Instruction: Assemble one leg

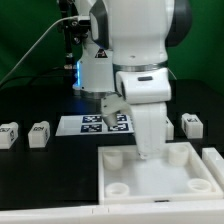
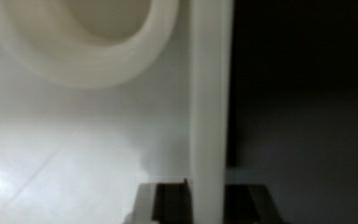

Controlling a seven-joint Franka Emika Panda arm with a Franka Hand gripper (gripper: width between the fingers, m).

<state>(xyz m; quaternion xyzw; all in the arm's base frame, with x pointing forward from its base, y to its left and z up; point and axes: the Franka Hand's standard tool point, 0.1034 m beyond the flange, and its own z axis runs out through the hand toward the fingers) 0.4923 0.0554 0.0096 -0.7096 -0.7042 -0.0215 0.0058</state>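
- Where the black table (image 1: 40, 175) starts, at the exterior view's left, two small white chunky plastic blocks stand side by side, close but not touching. These are the first leg (image 1: 8, 135) and the second leg (image 1: 39, 133), and each has a black-and-white square marker on its face.
- Next is the marker board (image 1: 95, 123), a thin flat white sheet with square tags, lying flat on the table.
- In the middle, the big smooth white robot arm (image 1: 135, 40) bends over and reaches down.
- Its gripper (image 1: 148, 152) points straight down at the far wall of the large white square plastic tray (image 1: 155, 175), which has round holes at its corners.
- In the wrist view, the thin white tray wall (image 2: 206, 100) runs up between the two dark fingers (image 2: 162, 205). A smooth round socket (image 2: 87, 40) sits in the tray floor beside it.
- One finger sits close against the wall. The other is faint in the dark, but the jaws are pinching the wall.
- At the exterior view's right, the third leg (image 1: 192, 125) stands on the table behind the tray, well apart from the gripper.
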